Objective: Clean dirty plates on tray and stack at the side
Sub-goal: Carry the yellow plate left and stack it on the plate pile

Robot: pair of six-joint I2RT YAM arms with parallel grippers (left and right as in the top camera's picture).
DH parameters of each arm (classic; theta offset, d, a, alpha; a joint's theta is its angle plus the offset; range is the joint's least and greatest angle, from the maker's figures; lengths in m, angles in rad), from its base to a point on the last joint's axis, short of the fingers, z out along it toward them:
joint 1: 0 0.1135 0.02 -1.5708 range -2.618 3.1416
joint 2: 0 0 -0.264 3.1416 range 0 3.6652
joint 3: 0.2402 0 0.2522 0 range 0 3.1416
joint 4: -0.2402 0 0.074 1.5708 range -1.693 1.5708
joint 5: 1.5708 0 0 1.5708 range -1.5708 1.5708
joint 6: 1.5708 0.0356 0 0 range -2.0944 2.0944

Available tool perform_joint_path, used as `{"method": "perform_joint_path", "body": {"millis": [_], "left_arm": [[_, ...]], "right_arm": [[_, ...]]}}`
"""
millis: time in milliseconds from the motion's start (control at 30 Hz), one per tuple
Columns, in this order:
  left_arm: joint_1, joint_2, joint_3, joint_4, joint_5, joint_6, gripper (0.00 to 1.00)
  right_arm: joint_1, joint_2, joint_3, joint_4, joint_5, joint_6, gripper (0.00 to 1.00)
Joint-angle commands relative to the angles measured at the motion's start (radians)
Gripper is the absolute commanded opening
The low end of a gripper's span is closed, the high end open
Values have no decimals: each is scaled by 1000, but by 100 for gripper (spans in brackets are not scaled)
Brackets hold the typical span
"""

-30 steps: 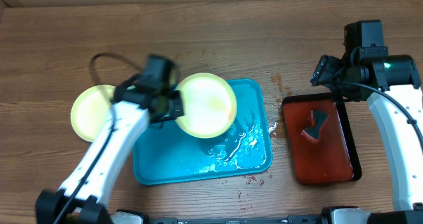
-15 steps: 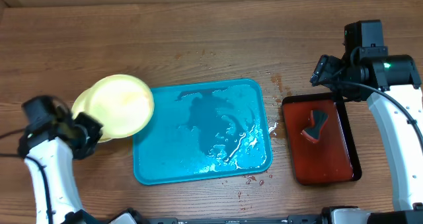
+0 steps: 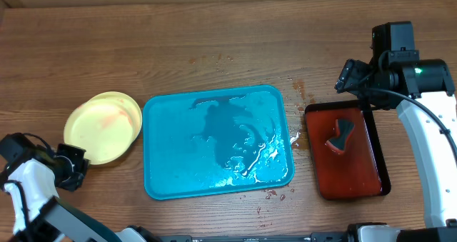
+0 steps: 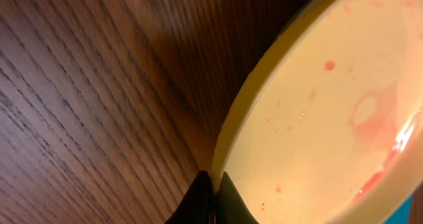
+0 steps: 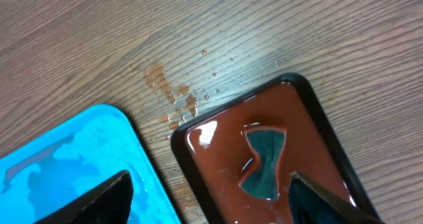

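Light, stiff, probably sauce-slick lime-rimmed cream plastic plate (image 4: 317, 118); left gripper (image 4: 211, 187) pinches its thin rim; right gripper (image 5: 208, 184) gapes.

Lower plates (image 3: 135, 108) of stack mostly covered by top plate (image 3: 100, 130), count not resolved, left gripper (image 4: 213, 186) cropped to bare fingertips at frame bottom, contact with rim unclear, red tray (image 5: 215, 159) and turquoise tray (image 5: 66, 166) cut by frame edges.

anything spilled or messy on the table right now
Yes. Liquid is pooled on the turquoise tray, mostly its right half. Reddish drops speckle the wooden table between it and the dark red tray, and below its lower right corner. The top plate of the stack at left shows pink smears.
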Motion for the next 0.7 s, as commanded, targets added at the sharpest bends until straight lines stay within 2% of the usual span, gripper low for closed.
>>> {"method": "perform_joint_path", "body": {"millis": [0, 267, 300, 333, 433, 467, 500, 567, 667], "left_arm": [[-17, 55, -6, 30, 23, 20, 4], [-18, 60, 30, 64, 26, 16, 5], [-23, 60, 36, 65, 26, 16, 12], [-32, 60, 37, 72, 28, 21, 15], [-60, 60, 37, 86, 27, 37, 16], [-85, 60, 37, 96, 27, 39, 26], [-102, 60, 37, 106, 27, 40, 30], [-135, 60, 42, 121, 27, 47, 31], [-188, 60, 68, 127, 25, 47, 40]], "right_arm": [[-3, -18, 23, 2, 6, -4, 77], [-3, -18, 23, 1, 5, -3, 79], [-3, -18, 23, 1, 5, -3, 81], [-3, -18, 23, 1, 5, -3, 82], [-3, -18, 23, 0, 5, -3, 82], [-3, -18, 23, -1, 5, -3, 83], [-3, -18, 23, -1, 5, -3, 83], [-3, -18, 23, -1, 5, -3, 83], [-3, -18, 23, -4, 6, -3, 84]]}}
